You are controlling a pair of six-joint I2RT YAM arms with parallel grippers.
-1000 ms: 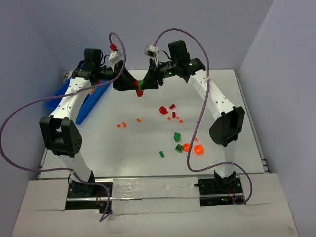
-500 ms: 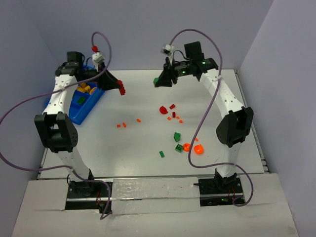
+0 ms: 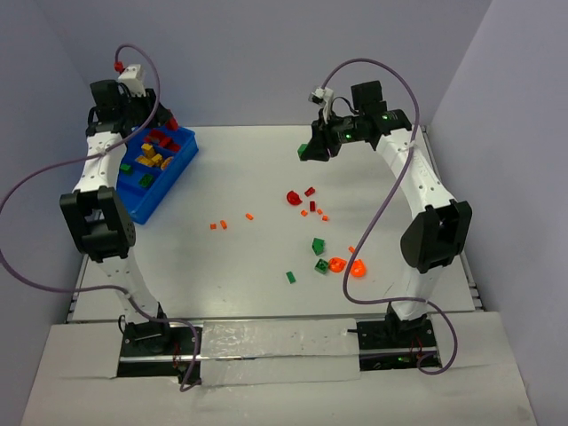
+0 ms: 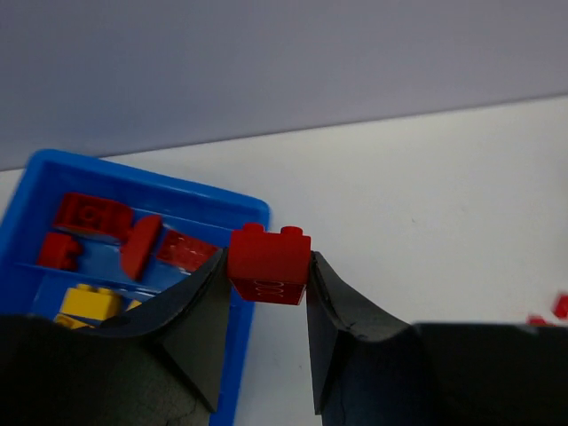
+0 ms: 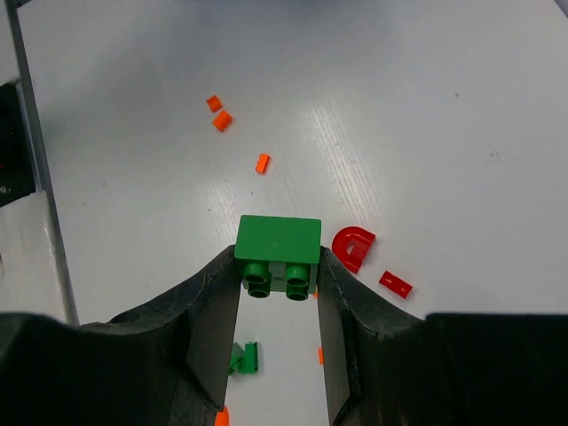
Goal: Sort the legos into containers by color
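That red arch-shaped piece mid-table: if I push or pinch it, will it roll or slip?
The red arch piece lies flat on the table, so a push would probably slide it, not roll. It looks like glossy hard plastic: likely stiff and light, and its curved back may slip from a pinch; its straight legs seem safer.

two grippers (image 4: 268, 273) (image 5: 278, 282), two gripped bricks (image 4: 269, 256) (image 5: 278, 238), one blue bin (image 3: 173, 182)

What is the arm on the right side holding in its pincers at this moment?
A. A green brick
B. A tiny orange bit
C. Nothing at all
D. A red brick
A: the right wrist view shows the right gripper shut on a green brick, studs towards the camera, above the table; the red brick sits in the left gripper.
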